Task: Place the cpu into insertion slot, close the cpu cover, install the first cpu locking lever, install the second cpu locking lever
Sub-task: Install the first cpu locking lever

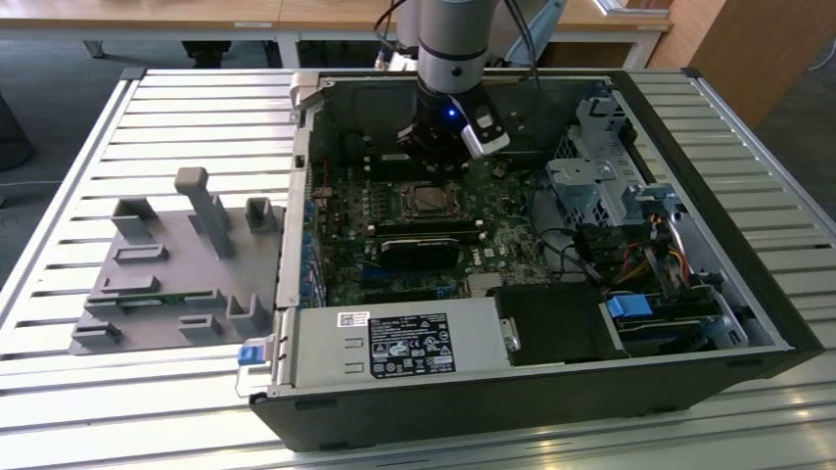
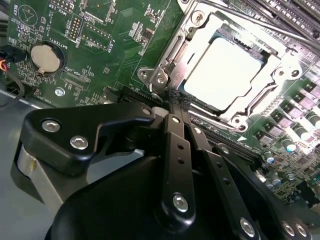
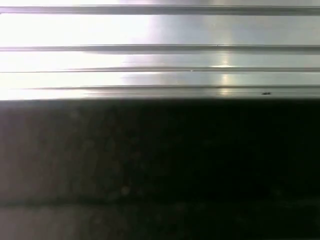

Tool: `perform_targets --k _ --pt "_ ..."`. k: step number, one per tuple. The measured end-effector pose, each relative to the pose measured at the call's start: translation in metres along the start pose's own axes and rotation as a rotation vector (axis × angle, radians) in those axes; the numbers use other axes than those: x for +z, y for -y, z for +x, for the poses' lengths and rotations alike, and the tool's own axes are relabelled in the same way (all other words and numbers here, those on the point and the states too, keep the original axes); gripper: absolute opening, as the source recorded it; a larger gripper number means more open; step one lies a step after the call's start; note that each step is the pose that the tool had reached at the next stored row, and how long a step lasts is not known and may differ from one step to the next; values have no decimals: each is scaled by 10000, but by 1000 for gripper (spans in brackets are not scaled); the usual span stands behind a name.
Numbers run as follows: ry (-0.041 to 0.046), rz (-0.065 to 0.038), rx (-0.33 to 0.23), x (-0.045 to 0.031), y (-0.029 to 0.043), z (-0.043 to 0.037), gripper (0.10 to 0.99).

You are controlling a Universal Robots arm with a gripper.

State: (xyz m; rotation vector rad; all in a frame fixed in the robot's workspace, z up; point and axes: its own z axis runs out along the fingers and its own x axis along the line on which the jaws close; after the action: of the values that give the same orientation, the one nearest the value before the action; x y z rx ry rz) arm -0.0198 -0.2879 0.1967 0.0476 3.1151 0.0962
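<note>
The cpu (image 2: pixel 227 72) lies flat in the insertion slot (image 1: pixel 425 201) on the green motherboard (image 2: pixel 125 35), its pale metal top showing. The silvery cpu cover (image 2: pixel 200 37) is down over it, framing the chip in its square window. A thin metal locking lever (image 2: pixel 169 52) runs along the socket's edge toward a screwed corner. My gripper (image 2: pixel 172 97) has its black fingers (image 2: pixel 176 145) drawn together, their tips right at that corner of the socket. I see nothing between them. In the exterior view my gripper (image 1: pixel 438 157) hangs inside the open computer case, just behind the socket.
A black-labelled power supply box (image 1: pixel 398 343) fills the case's front. A long black block (image 1: pixel 425 235) sits just in front of the socket, and drive cages with cables (image 1: pixel 614 186) are at the exterior view's right. A grey fixture (image 1: pixel 176 264) stands on the slatted table (image 3: pixel 160 55).
</note>
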Motion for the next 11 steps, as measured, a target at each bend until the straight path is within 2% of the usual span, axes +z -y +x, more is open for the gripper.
perform_targets --k 5,11 --pt "-6 11 2 -87 -4 -1 106" --pt "-6 23 1 -97 12 -2 106"
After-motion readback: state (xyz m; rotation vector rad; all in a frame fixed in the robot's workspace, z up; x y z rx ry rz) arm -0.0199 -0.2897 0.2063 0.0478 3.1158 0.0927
